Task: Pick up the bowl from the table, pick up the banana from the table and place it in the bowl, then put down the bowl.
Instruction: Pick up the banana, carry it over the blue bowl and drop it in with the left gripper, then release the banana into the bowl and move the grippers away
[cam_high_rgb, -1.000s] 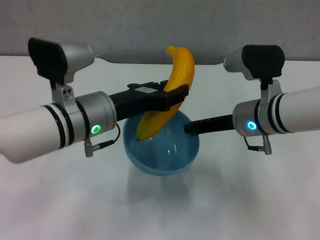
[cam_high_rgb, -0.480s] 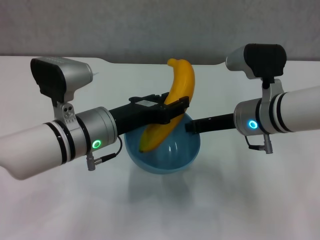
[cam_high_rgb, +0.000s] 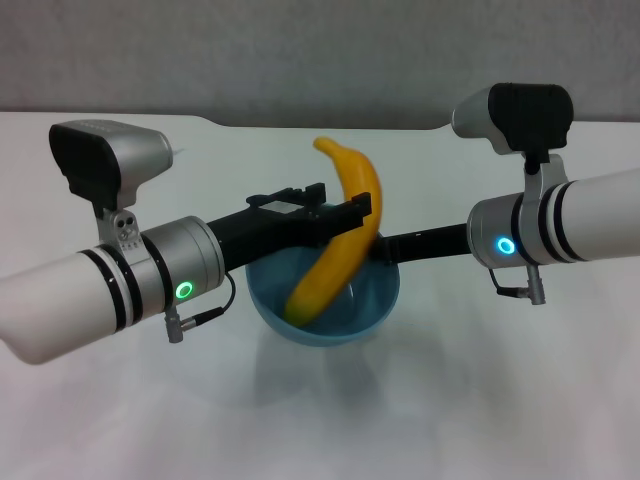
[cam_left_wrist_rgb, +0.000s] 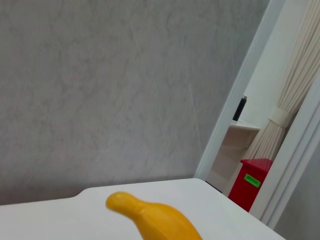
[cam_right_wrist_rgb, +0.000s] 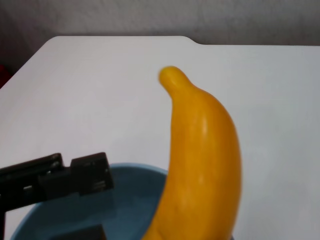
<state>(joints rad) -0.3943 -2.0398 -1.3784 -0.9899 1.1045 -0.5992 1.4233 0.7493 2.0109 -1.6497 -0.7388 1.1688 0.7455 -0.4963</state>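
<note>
So far: the bowl is lifted and the banana is going in; setting the bowl down is left.
Banana (cam_high_rgb: 338, 240): leaning steeply, its lower end inside the bowl, its upper end sticking out above the rim toward the far side; whether the lower end touches the bowl's floor is hidden.
Bowl (cam_high_rgb: 325, 305): light blue, at the centre, apparently held above the table (cam_high_rgb: 420, 400) with a soft shadow beneath it.
Left gripper (cam_high_rgb: 345, 212): reaching in from the left, jaws around the banana's middle; I judge it opening, the banana let go.
Right gripper (cam_high_rgb: 385, 247): reaching in from the right, meeting the bowl's right rim, seemingly pinching it.
Left to do: pull the left arm clear, lower the bowl to the table.
</note>
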